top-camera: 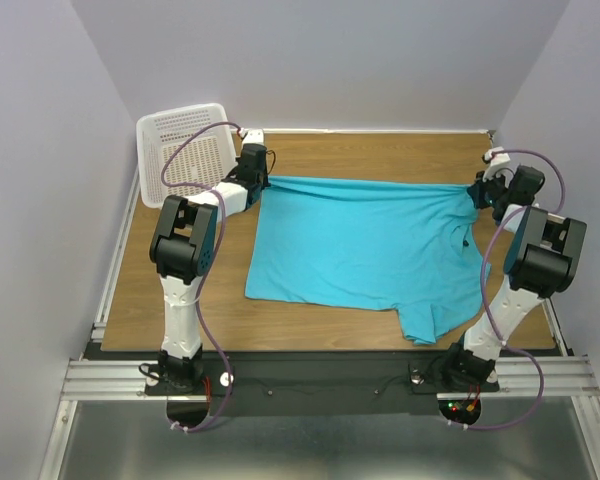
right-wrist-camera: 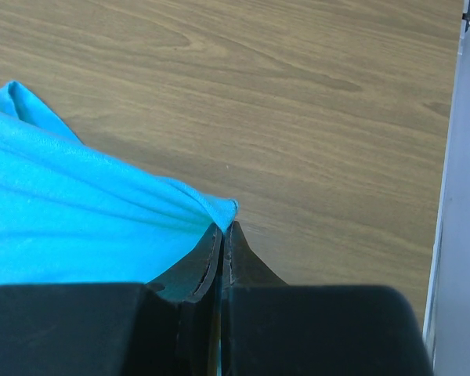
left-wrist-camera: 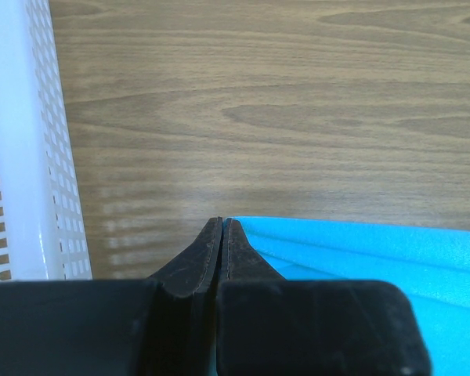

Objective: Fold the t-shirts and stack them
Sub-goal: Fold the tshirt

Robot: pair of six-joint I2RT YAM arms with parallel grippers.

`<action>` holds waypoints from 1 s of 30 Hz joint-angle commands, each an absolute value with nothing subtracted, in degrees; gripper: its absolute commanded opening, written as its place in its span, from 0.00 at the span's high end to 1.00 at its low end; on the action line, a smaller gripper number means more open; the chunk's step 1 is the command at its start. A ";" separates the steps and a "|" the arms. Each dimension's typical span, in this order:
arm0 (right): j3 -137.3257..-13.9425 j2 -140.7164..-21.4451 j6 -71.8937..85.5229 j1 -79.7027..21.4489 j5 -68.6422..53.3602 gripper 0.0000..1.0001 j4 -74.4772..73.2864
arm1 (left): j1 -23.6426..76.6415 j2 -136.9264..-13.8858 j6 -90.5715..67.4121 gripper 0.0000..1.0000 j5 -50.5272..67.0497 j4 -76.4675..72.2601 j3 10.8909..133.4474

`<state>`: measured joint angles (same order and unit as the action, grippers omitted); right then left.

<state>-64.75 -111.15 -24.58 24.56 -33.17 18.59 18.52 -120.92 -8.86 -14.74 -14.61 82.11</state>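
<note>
Far left: a white perforated basket sits at the far-left corner of the wooden table. In the left wrist view its wall is just left of the pincer and not touching it.

Next is the left gripper, just right of the basket and low over the wood. The jaws are pressed together with practically no gap. In the left wrist view the two dark fingers meet at their tips, and turquoise cloth comes out along their right side. It has the far-left corner of the t-shirt pinched.

The t-shirt is turquoise and spread mostly flat mid-table between the two arms. Its far edge is stretched in a nearly straight line from one pincer to the other. The near edge lies loose on the wood. A flap at the near-right sticks out toward the near table edge. The right end is wrinkled, with a darker fold or opening there; cannot tell which.

Far right: the right gripper is at the shirt's far-right corner, near the right table edge. Its jaws are closed tight too. The right wrist view shows its fingers meeting with a bunched tip of cloth caught right at the tips. From there the fabric fans out to the left, with bare wood beyond.
</note>
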 commanded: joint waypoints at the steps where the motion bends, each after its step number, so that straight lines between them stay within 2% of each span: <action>1: -66.89 -110.92 -27.86 24.61 -33.40 0.99 25.48 | 17.84 -117.07 -8.53 1.00 -16.09 -16.26 81.83; 8: -60.93 -105.21 -33.66 24.78 -34.28 1.00 26.10 | 17.75 -117.07 -8.35 1.00 -16.17 -16.17 81.91; 17: -52.39 -96.86 -34.98 27.68 -43.15 0.99 26.10 | 17.67 -116.10 -8.53 1.00 -16.70 -16.52 81.21; 30: -46.50 -93.78 -41.04 29.79 -46.41 0.99 21.62 | 17.75 -112.86 -9.84 1.00 -16.08 -19.42 75.50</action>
<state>-46.61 -95.72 -38.22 28.97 -45.69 21.15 18.52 -117.60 -9.54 -14.59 -16.12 77.38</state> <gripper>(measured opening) 0.028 0.080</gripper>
